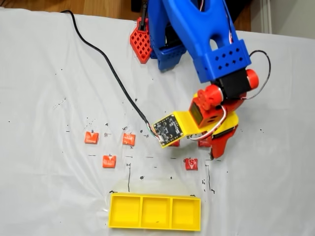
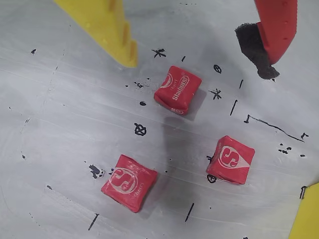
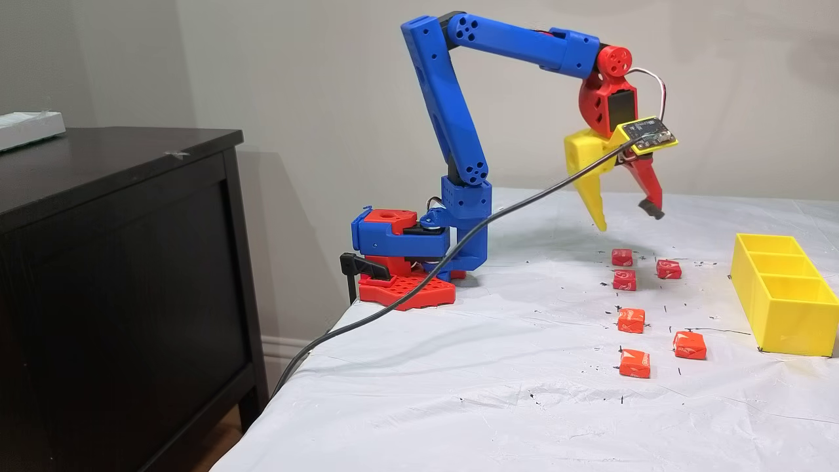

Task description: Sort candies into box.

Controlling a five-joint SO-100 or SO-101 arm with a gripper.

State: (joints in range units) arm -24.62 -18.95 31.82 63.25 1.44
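**Candies scattered, tray empty**

Three small red square wrapped candies [image 2: 178,89] lie on the white cloth-covered table [image 3: 459,393] directly under the wrist camera. Above them hangs the yellow-and-red two-finger gripper [image 3: 628,219], jaws spread and empty. Three orange-red candies [image 1: 109,161] sit apart. Beyond them, the bright yellow three-compartment plastic tray [image 1: 155,226] holds nothing. One black cable [image 3: 459,246] trails across the cloth.
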